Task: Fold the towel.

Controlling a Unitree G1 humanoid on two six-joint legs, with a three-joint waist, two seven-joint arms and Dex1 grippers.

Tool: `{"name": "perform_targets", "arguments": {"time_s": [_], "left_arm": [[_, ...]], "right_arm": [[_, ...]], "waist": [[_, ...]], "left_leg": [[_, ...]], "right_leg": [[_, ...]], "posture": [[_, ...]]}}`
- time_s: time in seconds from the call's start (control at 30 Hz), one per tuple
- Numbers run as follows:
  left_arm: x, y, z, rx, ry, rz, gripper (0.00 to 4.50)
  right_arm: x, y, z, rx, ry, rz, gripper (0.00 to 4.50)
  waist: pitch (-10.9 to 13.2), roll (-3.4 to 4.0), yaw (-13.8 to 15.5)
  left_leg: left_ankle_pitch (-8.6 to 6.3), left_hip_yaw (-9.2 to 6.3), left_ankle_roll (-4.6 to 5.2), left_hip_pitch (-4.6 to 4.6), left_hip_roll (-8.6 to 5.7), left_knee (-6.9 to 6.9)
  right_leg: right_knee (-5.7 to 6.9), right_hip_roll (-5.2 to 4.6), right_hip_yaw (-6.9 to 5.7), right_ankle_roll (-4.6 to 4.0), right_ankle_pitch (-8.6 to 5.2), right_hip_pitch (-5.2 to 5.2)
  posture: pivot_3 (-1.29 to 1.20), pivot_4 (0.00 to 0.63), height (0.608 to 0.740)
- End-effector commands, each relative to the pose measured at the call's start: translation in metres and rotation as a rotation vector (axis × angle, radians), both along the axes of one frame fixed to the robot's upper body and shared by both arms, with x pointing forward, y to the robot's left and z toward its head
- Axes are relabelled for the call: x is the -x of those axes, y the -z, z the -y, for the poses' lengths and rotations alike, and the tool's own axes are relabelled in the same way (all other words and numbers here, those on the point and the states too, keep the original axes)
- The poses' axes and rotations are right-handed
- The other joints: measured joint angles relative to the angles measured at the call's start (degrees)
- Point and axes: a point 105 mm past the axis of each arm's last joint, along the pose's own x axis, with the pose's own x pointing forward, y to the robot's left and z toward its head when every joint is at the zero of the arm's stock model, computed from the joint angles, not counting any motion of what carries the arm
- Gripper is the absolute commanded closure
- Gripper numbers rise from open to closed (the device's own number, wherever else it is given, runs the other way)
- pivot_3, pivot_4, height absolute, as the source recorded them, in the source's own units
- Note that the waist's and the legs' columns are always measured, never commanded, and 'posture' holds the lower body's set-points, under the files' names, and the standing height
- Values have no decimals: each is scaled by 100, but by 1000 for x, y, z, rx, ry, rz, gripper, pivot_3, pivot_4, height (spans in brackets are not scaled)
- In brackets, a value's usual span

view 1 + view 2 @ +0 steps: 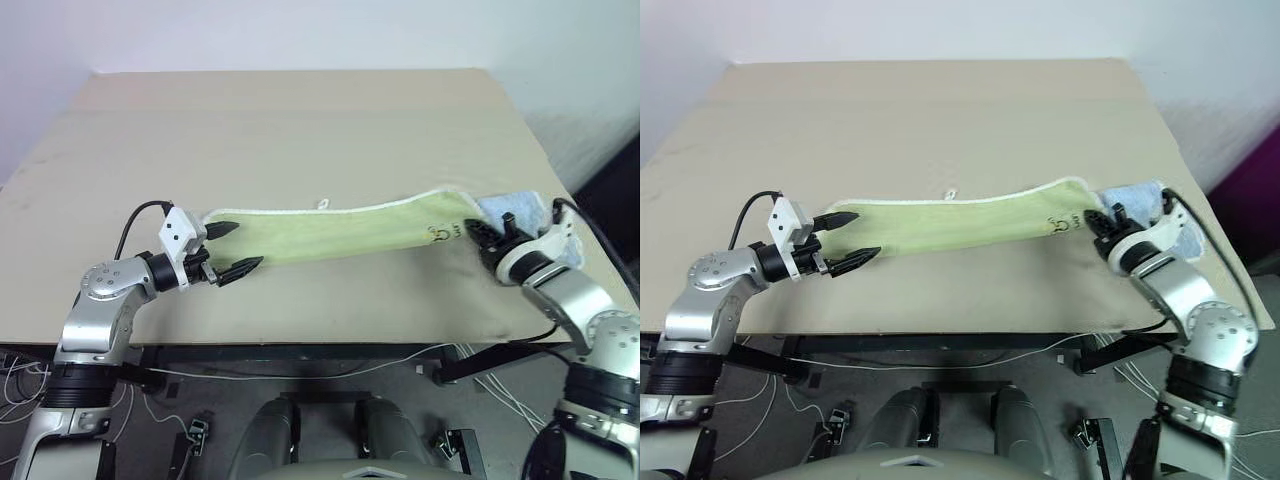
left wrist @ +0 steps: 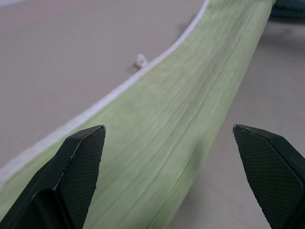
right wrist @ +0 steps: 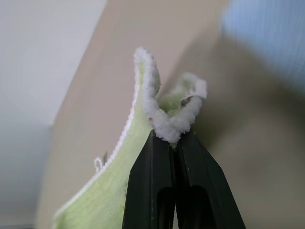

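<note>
Near the table's (image 1: 300, 130) front edge, the left gripper (image 1: 232, 250) is hanging with its black fingers spread wide, straddling the left end of the towel (image 1: 340, 232) without pinching it. The towel is stretching across the front half of the table, its right end raised. There the right gripper (image 1: 487, 236) is clamping the towel's corded corner. Just beyond, a pale-blue cloth (image 1: 520, 210) is lying by the right edge.

left pincer (image 1: 232, 250) spread wide, right pincer (image 1: 487, 235) clamped
</note>
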Motion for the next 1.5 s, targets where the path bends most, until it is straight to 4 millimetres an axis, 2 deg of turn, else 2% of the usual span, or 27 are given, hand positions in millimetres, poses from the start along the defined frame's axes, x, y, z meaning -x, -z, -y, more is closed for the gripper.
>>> {"name": "perform_targets", "arguments": {"time_s": [0.03,0.13,0.23,0.37,0.43,0.57,0.63,0.83,1.17,1.27,1.4,1.5], "left_arm": [[-2,-8,3,-3,7,47,0],[-2,-7,5,0,8,48,0],[-2,-7,5,2,8,51,0],[-2,-7,6,4,7,54,0],[-2,-7,7,6,7,55,0],[-1,-6,11,14,10,58,0],[0,-6,13,18,10,59,0],[5,-5,14,27,1,60,0],[8,-2,14,27,-6,51,0],[6,-3,16,27,-2,52,0],[6,-3,16,28,-1,50,0],[8,-3,14,28,-8,46,0]], "right_arm": [[1,-30,-5,137,-74,105,4441],[0,-36,-22,325,-189,133,4441],[-2,-46,-50,521,-350,197,4441],[-3,-47,-83,687,-537,266,4441],[-3,-43,-100,757,-631,289,4441],[-6,-16,-141,871,-821,312,4441],[-10,-5,-155,888,-863,317,4441],[-21,8,-171,892,-896,326,4441],[-14,11,-181,858,-943,342,4441],[-8,9,-187,801,-972,348,3860],[-1,2,-188,766,-980,364,2478],[1,-8,-181,787,-950,399,1469]], "waist": [[0,0,-5],[0,1,-13],[1,1,-24],[1,0,-9],[1,-1,1],[1,-2,0],[1,-2,-5],[2,-3,15],[2,-3,0],[2,-3,0],[2,-3,0],[2,-3,8]], "left_leg": [[0,0,0,0,1,0],[0,1,0,0,2,-1],[0,2,1,0,3,-1],[0,0,1,-4,5,0],[0,0,1,-4,4,2],[0,-3,1,-6,4,4],[0,-2,1,-7,4,3],[0,-4,0,-13,-1,4],[-1,-5,-1,-13,-1,-1],[-1,-5,-1,-13,-1,-1],[-1,-5,-1,-13,-1,-1],[-1,-5,-1,-13,-1,-1]], "right_leg": [[0,1,0,0,0,-1],[0,2,0,0,0,-2],[0,2,1,0,0,-4],[-2,2,-1,0,0,-7],[-4,0,-1,0,0,-7],[-4,-3,-3,0,0,-7],[-3,-4,-2,0,0,-11],[-2,-11,-3,0,0,-17],[-2,-13,-2,0,0,-21],[-2,-13,-2,0,0,-21],[-2,-13,-2,0,0,-21],[-2,-14,-2,0,0,-21]], "posture": [[0,150,740],[0,150,740],[0,150,740],[0,150,740],[0,150,740],[0,150,740],[0,150,740],[0,150,740],[0,150,740],[0,150,740],[0,150,740],[0,150,740]]}}
